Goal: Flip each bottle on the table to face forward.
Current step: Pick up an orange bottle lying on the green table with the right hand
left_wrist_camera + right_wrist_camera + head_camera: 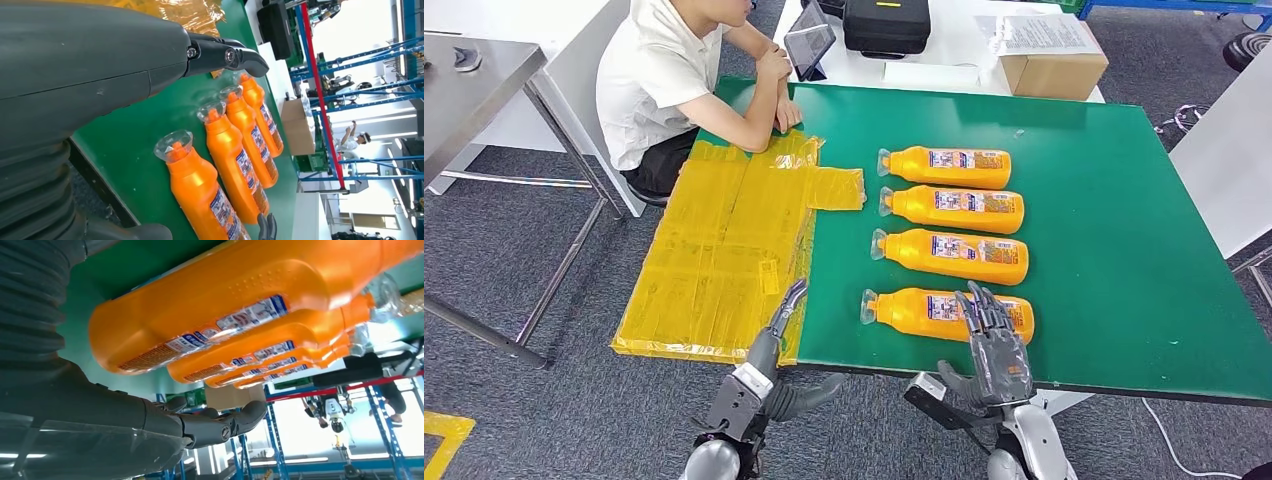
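Bottles lie in a column of four on the green table (1124, 200), all on their sides with clear caps toward nine o'clock and labels facing up. The farthest bottle (946, 166) sits at twelve o'clock of the group, then the second bottle (954, 208), the third bottle (952, 255), and the nearest bottle (948, 313) at six o'clock, close to the table's near edge. They lie near one another but apart.

The right hand (994, 345) hangs over the base end of the nearest bottle, fingers spread and extended, holding nothing; whether the fingertips touch the bottle is hard to say from the head view. The left hand (776, 340) reaches up at eight o'clock of that bottle, fingers straight and close together, empty, over the edge of a yellow sheet (724, 240) covering the table's nine o'clock side.

A person (679, 85) sits at the far corner, forearms resting on the table. A cardboard box (1054, 65) and a black case (886, 25) stand at twelve o'clock beyond the green surface.
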Tool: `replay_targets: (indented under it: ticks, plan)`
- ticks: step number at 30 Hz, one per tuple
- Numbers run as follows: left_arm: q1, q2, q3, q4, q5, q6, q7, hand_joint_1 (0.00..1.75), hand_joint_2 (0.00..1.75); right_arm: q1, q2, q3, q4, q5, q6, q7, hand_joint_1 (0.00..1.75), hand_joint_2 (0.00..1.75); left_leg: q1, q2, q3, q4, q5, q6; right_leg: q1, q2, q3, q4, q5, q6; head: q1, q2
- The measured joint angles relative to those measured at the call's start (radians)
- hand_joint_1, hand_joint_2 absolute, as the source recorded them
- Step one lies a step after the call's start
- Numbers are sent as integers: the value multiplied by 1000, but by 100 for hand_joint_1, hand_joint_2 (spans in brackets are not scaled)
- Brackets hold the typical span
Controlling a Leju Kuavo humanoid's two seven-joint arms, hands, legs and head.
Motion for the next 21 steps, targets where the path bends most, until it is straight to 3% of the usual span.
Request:
replay_targets:
  ticks: [6,21]
  plan:
    - [-18,-12,0,14,4,-5,-9,0,175,-58,-19,41,75,80,68,79,0,175,0,0,0,0,0,0,0,0,1,0,0,0,0,0]
    - [-30,-23,1,30,13,-8,-13,0,175,-123,-24,73,157,75,88,102,0,175,0,0,3,0,0,0,0,0,2,0,0,0,0,0]
